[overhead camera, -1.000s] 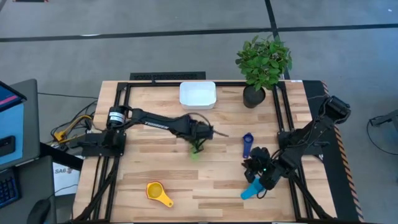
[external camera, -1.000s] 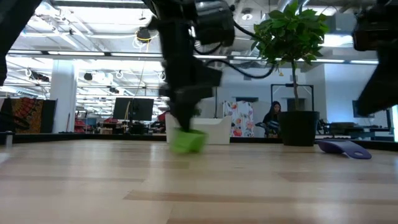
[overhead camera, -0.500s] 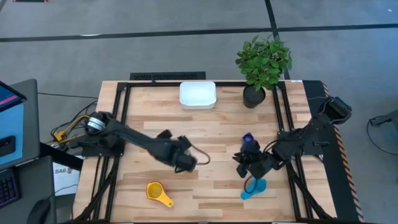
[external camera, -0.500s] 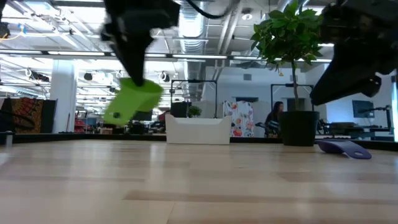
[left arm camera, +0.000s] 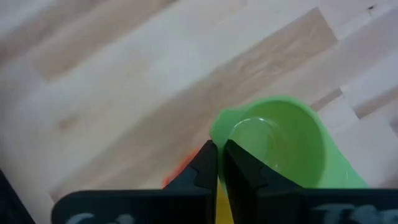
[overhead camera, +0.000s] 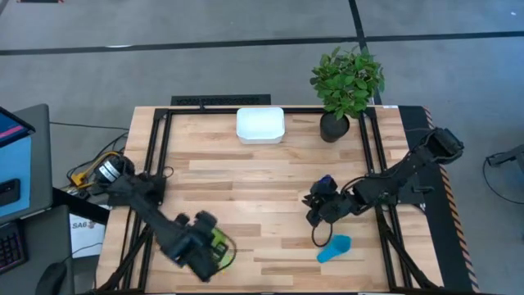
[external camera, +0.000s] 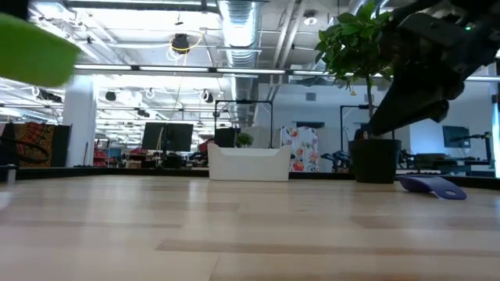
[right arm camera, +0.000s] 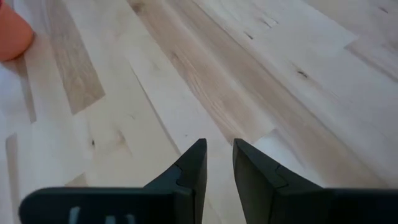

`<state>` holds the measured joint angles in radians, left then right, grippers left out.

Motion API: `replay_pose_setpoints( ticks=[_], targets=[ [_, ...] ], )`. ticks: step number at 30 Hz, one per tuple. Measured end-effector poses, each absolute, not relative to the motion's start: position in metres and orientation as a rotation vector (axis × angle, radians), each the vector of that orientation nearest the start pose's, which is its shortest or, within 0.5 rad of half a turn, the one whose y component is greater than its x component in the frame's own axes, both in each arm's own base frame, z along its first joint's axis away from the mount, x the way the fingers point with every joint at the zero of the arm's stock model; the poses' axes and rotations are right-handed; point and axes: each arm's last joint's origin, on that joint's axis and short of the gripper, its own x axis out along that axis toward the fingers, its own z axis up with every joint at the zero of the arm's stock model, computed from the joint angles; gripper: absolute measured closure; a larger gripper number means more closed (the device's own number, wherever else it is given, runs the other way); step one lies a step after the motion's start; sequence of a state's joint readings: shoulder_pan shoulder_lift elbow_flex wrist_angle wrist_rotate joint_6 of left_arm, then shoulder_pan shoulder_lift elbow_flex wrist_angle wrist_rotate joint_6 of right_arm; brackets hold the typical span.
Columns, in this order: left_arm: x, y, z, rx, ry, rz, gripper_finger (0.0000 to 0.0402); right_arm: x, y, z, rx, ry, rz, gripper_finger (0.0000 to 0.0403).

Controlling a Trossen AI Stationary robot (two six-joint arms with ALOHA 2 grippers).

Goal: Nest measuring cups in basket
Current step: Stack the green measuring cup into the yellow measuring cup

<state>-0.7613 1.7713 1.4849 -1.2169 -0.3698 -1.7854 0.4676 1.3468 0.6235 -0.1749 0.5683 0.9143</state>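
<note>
My left gripper [overhead camera: 209, 246] is near the table's near-left corner, shut on the green cup [left arm camera: 280, 149]. The cup shows as a green blur high up in the low view [external camera: 31, 51]. Under it lies the yellow cup [overhead camera: 228, 246], mostly hidden. My right gripper [overhead camera: 315, 209] hovers right of the table's middle, its fingers [right arm camera: 217, 163] a narrow gap apart with nothing between them. The dark blue cup [overhead camera: 327, 182] lies just beyond it and the light blue cup [overhead camera: 334, 247] nearer the near edge. The white basket [overhead camera: 260, 124] sits at the far edge. An orange cup is partly in view at the yellow cup. My left gripper pinches the green cup between its two fingers at the rim side nearest them [left arm camera: 219, 127]; the fingers hide whether a handle lies there. The cup is lifted clear of the table with its open mouth facing the wrist camera.
A black plant pot [overhead camera: 334, 127] stands right of the basket at the far edge. An orange rounded thing [right arm camera: 9, 31] shows at the edge of the right wrist view. Bare wood lies across the table's middle between the arms and the basket.
My left gripper has carried the green cup off the table's middle, up and toward the near-left corner, ending over the yellow cup. My right gripper has left the light blue cup and moved toward the far edge and left, near the dark blue cup; the light blue cup stayed.
</note>
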Motion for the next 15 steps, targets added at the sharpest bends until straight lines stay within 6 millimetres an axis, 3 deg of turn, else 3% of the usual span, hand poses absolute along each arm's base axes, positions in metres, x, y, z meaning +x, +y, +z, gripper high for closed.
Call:
replay_pose_setpoints(
  ticks=[11, 15],
  targets=[
    [0.206, -0.258, 0.256, -0.947, 0.986, 0.865, 0.0397, 0.225, 0.091, 0.171, 0.374, 0.699, -0.388, 0.03],
    [0.208, -0.267, 0.248, -0.961, 0.981, 0.844, 0.0397, 0.223, 0.095, 0.171, 0.356, 0.706, -0.371, 0.03]
  ],
)
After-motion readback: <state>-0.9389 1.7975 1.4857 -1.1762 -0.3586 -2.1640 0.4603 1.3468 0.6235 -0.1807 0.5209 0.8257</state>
